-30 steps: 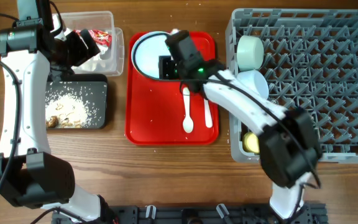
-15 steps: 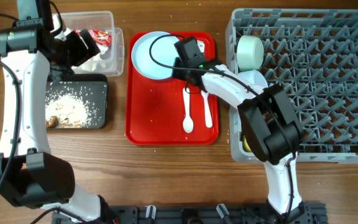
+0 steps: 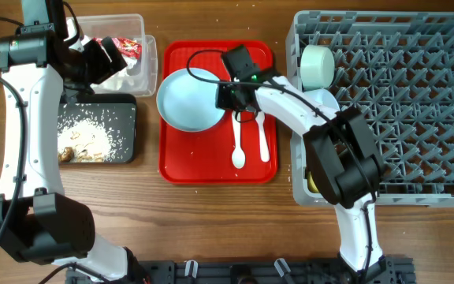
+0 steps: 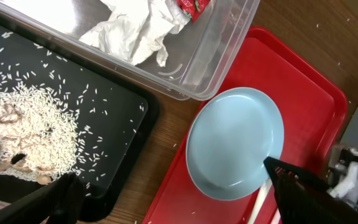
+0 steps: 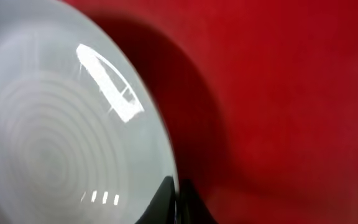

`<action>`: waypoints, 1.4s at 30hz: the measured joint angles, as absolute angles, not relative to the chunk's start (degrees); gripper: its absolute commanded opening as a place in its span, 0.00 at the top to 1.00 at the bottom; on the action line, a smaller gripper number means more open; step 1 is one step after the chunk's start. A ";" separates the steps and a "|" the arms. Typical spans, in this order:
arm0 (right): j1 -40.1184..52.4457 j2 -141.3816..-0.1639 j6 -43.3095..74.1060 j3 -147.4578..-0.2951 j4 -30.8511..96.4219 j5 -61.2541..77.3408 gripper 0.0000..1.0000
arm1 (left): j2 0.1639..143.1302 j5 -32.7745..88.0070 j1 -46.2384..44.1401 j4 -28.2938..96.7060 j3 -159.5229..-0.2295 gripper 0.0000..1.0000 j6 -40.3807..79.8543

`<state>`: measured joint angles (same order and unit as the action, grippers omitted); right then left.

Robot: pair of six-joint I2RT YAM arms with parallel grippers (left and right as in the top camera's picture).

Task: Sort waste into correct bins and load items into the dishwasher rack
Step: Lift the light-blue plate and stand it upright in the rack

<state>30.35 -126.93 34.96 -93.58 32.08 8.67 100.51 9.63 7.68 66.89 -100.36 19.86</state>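
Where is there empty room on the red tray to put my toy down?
The red tray is bare in its near-left corner, bordered by the plate above and the spoon on the right. The wooden table in front is bare too. It is crowded at the plate's right edge, where the right pincer grips it beside the fork.

Overhead: straight down, far, whole table (image 3: pixel 211 229). Left wrist: high, tilted down, pale blue plate (image 4: pixel 235 143) ahead of left gripper (image 4: pixel 171 177). Right wrist: close-up, plate rim at right gripper (image 5: pixel 178 202). All share plate, red tray (image 3: pixel 211 162).
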 measured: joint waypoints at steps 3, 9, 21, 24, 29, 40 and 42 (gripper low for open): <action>29.95 -126.63 30.35 -101.47 41.39 6.33 0.96 | 100.51 9.61 7.68 66.89 -100.36 0.00 19.86; 26.22 -111.53 22.24 -107.31 47.27 -11.75 0.96 | 100.51 9.65 7.68 66.89 -100.36 0.00 19.86; 14.00 -95.74 -13.39 -109.21 57.49 -43.64 0.96 | 100.51 9.63 7.68 66.89 -100.36 0.00 19.86; 12.51 -97.80 -16.01 -108.79 59.68 -45.52 0.96 | 100.51 9.65 7.68 66.89 -100.36 0.00 19.86; 8.12 -101.78 -16.86 -105.62 59.07 -46.61 0.96 | 100.51 9.65 7.68 66.89 -100.36 0.00 19.86; 0.71 -110.10 -17.28 -102.80 57.54 -39.97 0.96 | 100.51 9.65 7.68 66.89 -100.36 0.00 19.86; 0.71 -110.45 -17.26 -102.45 57.08 -38.46 0.91 | 100.51 9.63 7.68 66.92 -100.36 0.00 19.86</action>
<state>0.71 -110.45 -17.26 -102.45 57.08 -38.46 100.51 9.63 7.68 66.92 -100.36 19.86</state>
